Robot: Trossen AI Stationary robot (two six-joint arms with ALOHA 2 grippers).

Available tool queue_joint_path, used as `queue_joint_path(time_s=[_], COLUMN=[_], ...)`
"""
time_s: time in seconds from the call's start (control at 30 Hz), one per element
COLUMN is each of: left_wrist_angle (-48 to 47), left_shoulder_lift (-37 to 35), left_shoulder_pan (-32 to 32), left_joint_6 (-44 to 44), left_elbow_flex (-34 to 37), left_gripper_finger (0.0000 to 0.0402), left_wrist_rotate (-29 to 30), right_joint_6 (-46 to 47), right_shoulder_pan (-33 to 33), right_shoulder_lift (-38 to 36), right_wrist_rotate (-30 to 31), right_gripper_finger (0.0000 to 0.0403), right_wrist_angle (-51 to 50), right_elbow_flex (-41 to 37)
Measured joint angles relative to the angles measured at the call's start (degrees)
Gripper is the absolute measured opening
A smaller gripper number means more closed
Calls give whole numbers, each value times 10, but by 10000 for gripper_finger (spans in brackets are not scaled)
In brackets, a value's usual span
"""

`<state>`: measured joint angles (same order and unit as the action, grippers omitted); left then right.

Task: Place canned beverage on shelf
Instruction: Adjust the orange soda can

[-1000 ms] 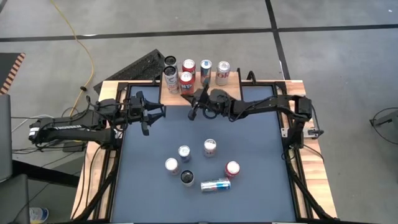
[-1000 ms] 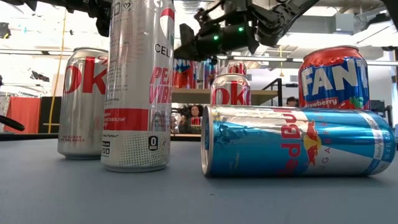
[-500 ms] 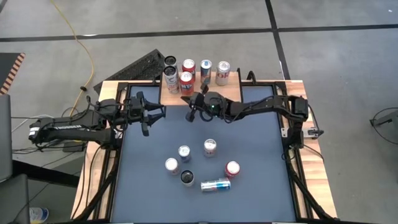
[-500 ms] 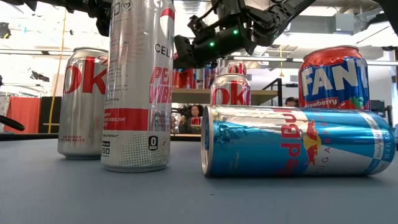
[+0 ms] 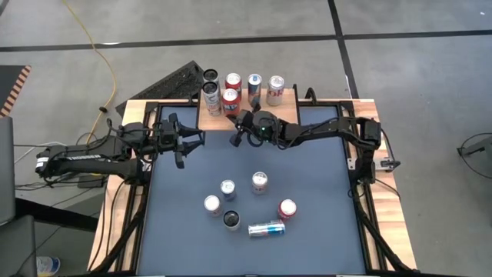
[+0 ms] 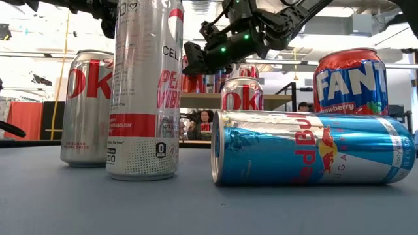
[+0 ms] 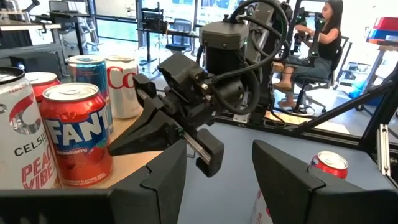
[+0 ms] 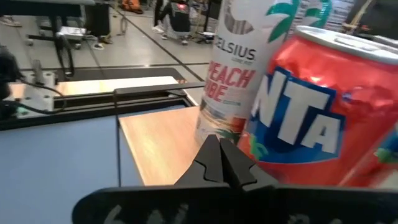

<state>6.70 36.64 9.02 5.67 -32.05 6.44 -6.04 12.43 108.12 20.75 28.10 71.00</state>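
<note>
The shelf (image 5: 219, 117), a light-wood top at the table's far edge, carries several upright cans, among them a red Fanta can (image 8: 311, 118) and a tall Celsius can (image 8: 239, 68). My right gripper (image 8: 221, 158) is shut and level. Its fingertips (image 7: 124, 143) are at the shelf's near edge, pointing at the Fanta can (image 7: 74, 134). My left gripper (image 7: 217, 180) waits open and empty over the table's far left (image 5: 191, 140). Several more cans stand mid-table (image 5: 259, 182), and one blue can lies on its side (image 5: 266, 228). My right gripper's shut fingertips (image 8: 221, 163) come level from the table's right and near side toward the Fanta can's lower wall (image 8: 273, 155). I cannot tell whether they touch the can. The can stands upright on the shelf.
The blue mat (image 5: 307, 231) has free room near its front and right edges. A black frame rail (image 5: 361, 200) runs along each side of the table. A person sits in the room beyond the table (image 7: 320, 43).
My right gripper has turned a little at the wrist beside the shelf, and its shut fingers have tipped slightly downward. The cans on the shelf stand as before.
</note>
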Motion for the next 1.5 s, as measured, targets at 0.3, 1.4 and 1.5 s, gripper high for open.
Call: queue_joint_path(time_s=[0.3, 1.4, 1.5], left_wrist_angle=[0, -7, -7], left_shoulder_lift=[0, 0, 0], left_shoulder_pan=[0, 0, 0], left_joint_6=[1, 1, 1], left_elbow_flex=[0, 0, 0], left_gripper_finger=[174, 174, 174], left_wrist_rotate=[0, 0, 0], right_joint_6=[0, -35, -35], right_shoulder_pan=[-2, -18, -10], right_shoulder_lift=[0, 0, 0], right_wrist_rotate=[50, 88, 68], right_gripper_finger=[0, 0, 0], right_wrist_angle=[-13, -44, -36], right_elbow_flex=[0, 25, 25])
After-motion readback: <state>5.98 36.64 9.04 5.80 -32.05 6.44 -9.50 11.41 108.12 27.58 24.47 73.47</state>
